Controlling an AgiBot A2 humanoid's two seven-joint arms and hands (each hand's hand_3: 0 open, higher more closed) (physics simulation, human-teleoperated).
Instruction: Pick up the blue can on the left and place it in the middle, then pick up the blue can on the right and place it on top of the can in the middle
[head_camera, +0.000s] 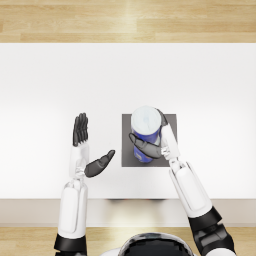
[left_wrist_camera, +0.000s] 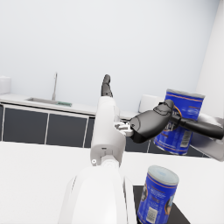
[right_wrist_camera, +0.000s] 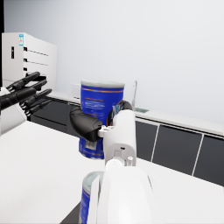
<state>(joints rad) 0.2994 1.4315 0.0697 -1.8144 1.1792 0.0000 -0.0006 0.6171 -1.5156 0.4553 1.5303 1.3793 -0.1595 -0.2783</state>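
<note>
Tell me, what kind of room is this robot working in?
Probably a kitchen, computer-rendered. A sink with a tall faucet sits in a countertop over dark cabinets, and the robot works at a white table on a wood floor.

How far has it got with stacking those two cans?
The first blue can already stands on the dark mat in the middle. The right hand grips the second blue can in the air above it. The left hand holds nothing. Left: lower the held can onto the first and let go.
</note>
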